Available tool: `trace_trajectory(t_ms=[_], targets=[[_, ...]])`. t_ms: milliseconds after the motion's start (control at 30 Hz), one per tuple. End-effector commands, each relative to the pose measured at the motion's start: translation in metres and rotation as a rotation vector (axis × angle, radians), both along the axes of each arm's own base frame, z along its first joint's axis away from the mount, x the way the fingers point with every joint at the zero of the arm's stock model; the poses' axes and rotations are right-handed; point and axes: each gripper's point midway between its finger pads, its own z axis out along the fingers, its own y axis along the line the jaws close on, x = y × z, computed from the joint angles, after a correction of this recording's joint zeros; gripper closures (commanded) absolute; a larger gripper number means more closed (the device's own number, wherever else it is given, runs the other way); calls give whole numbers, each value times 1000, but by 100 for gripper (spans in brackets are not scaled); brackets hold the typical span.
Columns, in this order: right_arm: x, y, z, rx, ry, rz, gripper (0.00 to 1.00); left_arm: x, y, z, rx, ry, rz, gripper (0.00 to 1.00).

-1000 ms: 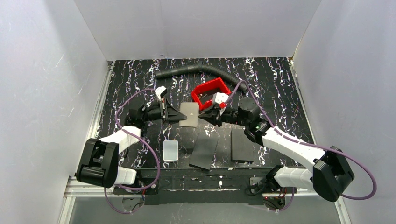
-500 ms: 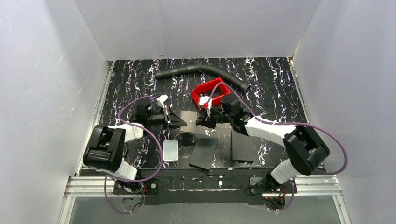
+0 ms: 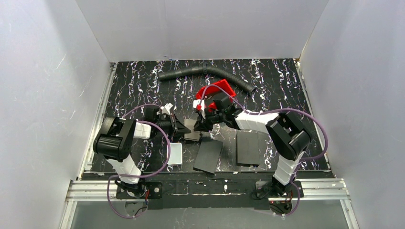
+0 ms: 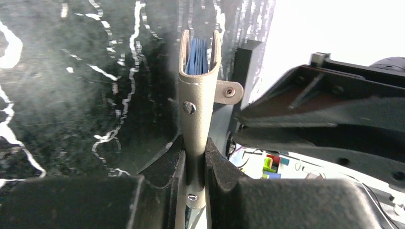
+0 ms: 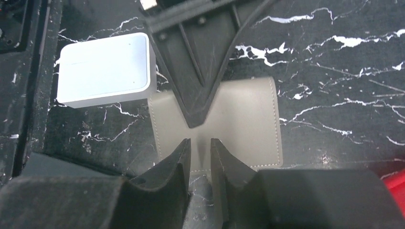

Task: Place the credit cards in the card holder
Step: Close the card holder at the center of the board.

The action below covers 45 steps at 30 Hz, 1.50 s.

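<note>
A robotics lab test cell — plain white panel walls box in a black, white-veined marble-patterned tabletop, with a white-and-black left robot arm and right robot arm, purple-cabled, bolted by a silver aluminium frame rail

Left arm: elbow folded at the left of the top view, forearm running right, low over the table. Left gripper points right; its fingers are pinched tight on the spine of the card holder.

Right arm: elbow bent at the right of centre, white forearm reaching left. Right gripper is tipped downward and faces the left one nearly tip to tip at the frame's centre. Its fingers stand a narrow gap apart, nothing clamped between the tips.
</note>
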Motion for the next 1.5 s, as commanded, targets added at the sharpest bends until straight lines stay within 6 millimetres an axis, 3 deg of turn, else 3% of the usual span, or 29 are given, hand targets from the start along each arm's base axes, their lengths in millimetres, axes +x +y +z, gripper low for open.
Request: trace_trajectory(t_ms=[0,133,200,300,400,467,533,600,633,700,733,833,933,967,1000,1033,1200,1467], targets=[[2,19,18,72,5,37,70,8,-1,-11,70,-52,9,100],[10,24,10,52,74,-26,70,8,-1,-25,111,-34,23,100],[26,25,16,43,136,-167,68,7,1,-30,135,-42,30,100],[40,21,31,26,350,-430,56,6,7,-36,174,-54,58,100],[36,8,44,21,487,-582,50,5,10,-39,198,-61,75,100],[37,-5,54,52,523,-698,38,5,11,-40,207,-63,80,100],[40,-26,46,-8,564,-861,34,4,11,-40,209,-64,82,100],[32,-50,25,-131,643,-1014,42,3,11,-39,209,-63,86,100],[30,-58,18,-165,679,-1081,54,3,11,-39,212,-63,91,100],[29,-54,18,-182,743,-1120,70,2,12,-38,216,-63,97,100],[31,-55,18,-194,745,-1176,70,2,12,-38,217,-62,98,100],[34,-56,15,-256,697,-1300,52,3,12,-40,223,-59,102,100],[34,-52,6,-284,696,-1331,49,5,13,-40,229,-56,110,100],[34,-48,5,-284,697,-1332,39,5,13,-41,234,-55,112,100],[35,-44,3,-291,691,-1332,6,5,13,-41,239,-56,116,100],[34,-40,1,-306,683,-1332,2,5,14,-41,244,-55,119,100],[33,-28,-11,-384,594,-1315,1,4,16,-42,259,-59,121,100],[34,-28,-3,-431,509,-1296,2,3,14,-42,265,-63,111,100]])
